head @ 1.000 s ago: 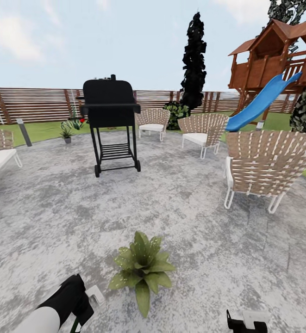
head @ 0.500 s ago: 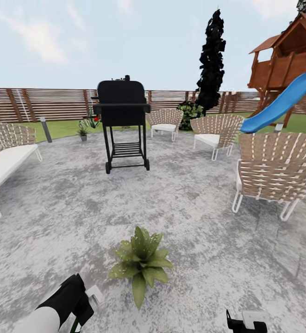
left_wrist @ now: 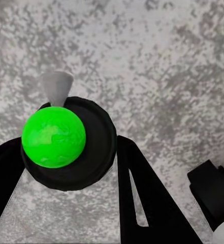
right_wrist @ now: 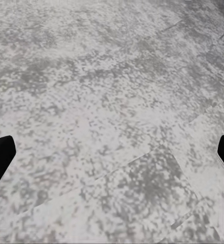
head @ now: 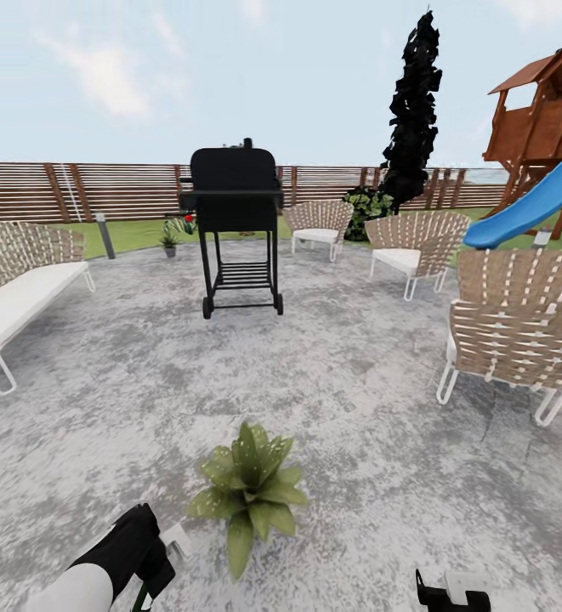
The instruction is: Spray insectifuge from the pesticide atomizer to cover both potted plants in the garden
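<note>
In the left wrist view the pesticide atomizer [left_wrist: 53, 134] shows from above: a bright green knob on a black cap, with a grey nozzle. My left gripper [left_wrist: 71, 168] is shut on it, a black finger on either side. In the head view that gripper [head: 149, 569] sits at the lower left, with a whitish part of its own [head: 176, 539] sticking out. One potted plant [head: 246, 489] stands on the grey paving just right of it, its leaves flecked with pale specks. A second potted plant [head: 169, 242] stands far off by the lawn's edge. My right gripper [right_wrist: 112, 157] is open over bare paving.
A black grill [head: 234, 225] stands in the middle distance. A white-cushioned bench [head: 13, 297] is at the left, and woven chairs [head: 519, 327] stand at the right and back. A grey bollard lamp [head: 105, 235], a wooden slat fence [head: 110, 191] and a blue slide [head: 531, 208] lie beyond.
The head view has swung left: the grill, chairs and slide have shifted right in the picture and the bench has come further in. Both arms hold the same pose.
</note>
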{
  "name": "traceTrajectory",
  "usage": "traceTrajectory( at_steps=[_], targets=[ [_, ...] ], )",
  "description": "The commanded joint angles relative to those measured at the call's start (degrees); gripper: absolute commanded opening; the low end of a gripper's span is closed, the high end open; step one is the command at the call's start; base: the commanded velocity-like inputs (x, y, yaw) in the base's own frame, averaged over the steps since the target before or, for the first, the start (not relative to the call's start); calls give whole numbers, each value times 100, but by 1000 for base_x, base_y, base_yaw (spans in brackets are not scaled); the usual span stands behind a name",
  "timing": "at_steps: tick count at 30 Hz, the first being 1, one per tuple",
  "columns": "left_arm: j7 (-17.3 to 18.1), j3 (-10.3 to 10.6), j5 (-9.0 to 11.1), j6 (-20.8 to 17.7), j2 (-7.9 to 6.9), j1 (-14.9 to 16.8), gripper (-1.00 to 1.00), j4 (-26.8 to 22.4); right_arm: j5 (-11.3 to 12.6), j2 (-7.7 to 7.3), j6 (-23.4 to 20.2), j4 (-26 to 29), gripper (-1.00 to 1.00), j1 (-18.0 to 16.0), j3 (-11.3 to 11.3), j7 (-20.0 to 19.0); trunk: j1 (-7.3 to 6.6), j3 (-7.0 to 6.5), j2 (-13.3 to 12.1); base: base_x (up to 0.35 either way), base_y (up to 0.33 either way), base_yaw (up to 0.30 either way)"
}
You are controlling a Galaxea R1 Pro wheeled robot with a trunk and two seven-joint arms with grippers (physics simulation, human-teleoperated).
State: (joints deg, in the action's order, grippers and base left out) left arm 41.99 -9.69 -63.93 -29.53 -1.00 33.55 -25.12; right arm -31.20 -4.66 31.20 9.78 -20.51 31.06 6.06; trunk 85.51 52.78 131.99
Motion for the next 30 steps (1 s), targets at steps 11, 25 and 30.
traceTrajectory(
  at_steps=[11,25,30],
  targets=[
    [46,-46,-30,-27,-2,3,-100,-11,-61,0,18,-11,100,-6,23,36,1,6,2,147,-49,0],
    [85,-10,441,513,-27,3,-100,-5,-61,0,18,-11,100,-6,23,36,1,6,2,1,0,12],
    [81,8,417,502,-23,3,-100,-4,-61,0,18,-11,100,-6,23,37,1,6,2,0,0,236]
  ],
)
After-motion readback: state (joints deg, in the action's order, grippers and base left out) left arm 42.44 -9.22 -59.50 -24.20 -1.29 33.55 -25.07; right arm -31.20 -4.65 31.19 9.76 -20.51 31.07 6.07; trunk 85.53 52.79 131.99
